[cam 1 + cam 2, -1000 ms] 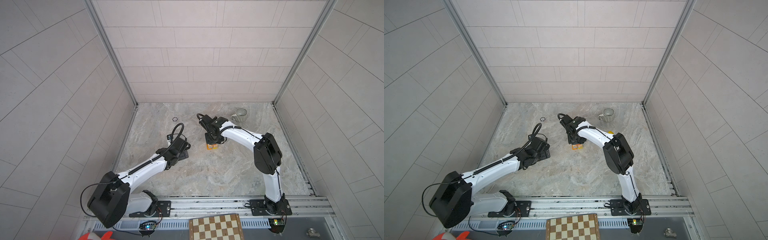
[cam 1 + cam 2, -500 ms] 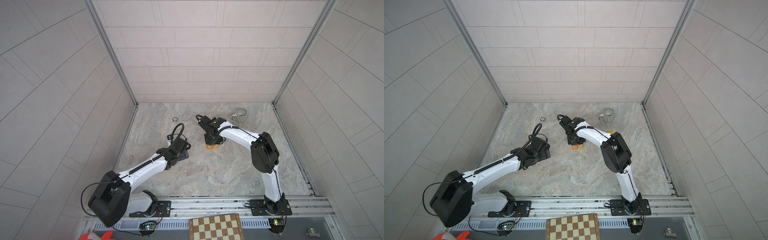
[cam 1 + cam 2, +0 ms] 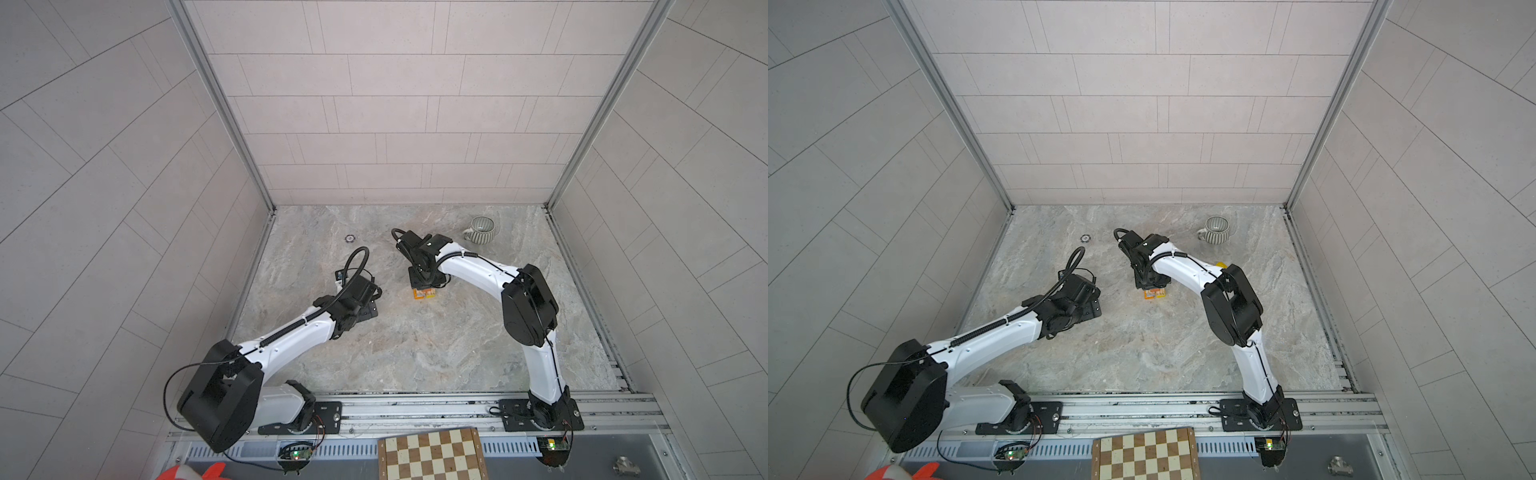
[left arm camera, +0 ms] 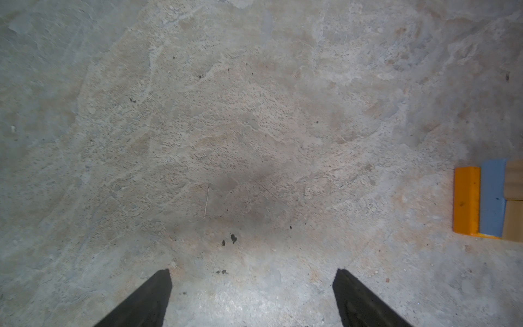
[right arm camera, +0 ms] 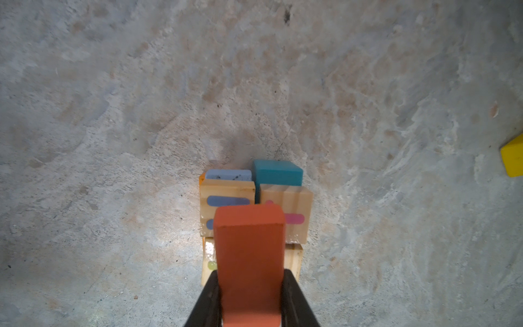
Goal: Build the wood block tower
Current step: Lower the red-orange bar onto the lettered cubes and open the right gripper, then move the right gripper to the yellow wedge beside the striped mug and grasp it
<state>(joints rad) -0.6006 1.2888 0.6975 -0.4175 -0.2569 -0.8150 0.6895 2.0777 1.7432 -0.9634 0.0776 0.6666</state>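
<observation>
Right wrist only, red block [image 5: 249, 254] clamped in right jaws, left jaws wide, empty

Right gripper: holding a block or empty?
Holding: the right gripper is shut on the red block, fingers pressed on both its sides.

red block [image 5: 249, 254], teal block [image 5: 277, 173], striped mug [image 3: 483, 233]

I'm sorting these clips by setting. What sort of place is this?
Likely a robot test cell: tiled walls close in three sides, a left arm and a right arm are mounted on a metal rail in front, and a mug and wood blocks sit on the stone-look floor.
</observation>
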